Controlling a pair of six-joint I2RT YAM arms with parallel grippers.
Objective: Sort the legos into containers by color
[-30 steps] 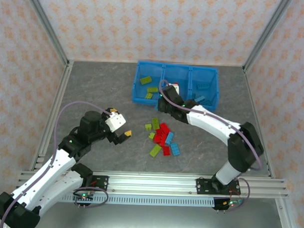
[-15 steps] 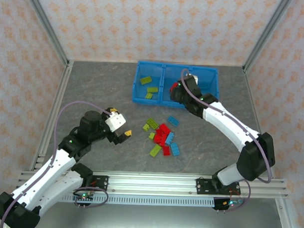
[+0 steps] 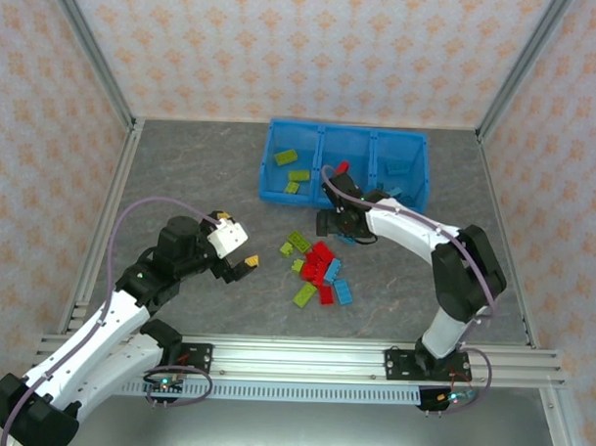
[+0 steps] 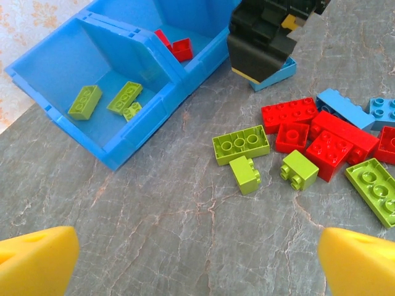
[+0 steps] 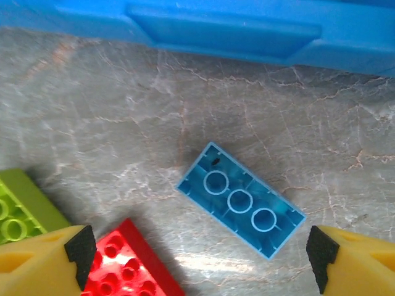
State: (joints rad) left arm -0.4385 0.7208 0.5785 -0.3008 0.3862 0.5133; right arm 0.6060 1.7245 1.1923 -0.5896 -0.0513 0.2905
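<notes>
Right claw (image 5: pixel 199 250) hangs spread wide over an upturned light blue lego (image 5: pixel 241 206) lying free near the middle of the table (image 3: pixel 202 171), just before the blue bin (image 5: pixel 222 31), while the left claw (image 4: pixel 197 259) gapes empty nearer the left edge.

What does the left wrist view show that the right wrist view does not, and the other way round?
Left wrist view: the inside of the bin, with green bricks in one compartment and red ones in the next, and most of the pile. Right wrist view: the hollow underside of the blue brick, so it lies studs down. Both: that brick, the bin's outer wall, the table.
</notes>
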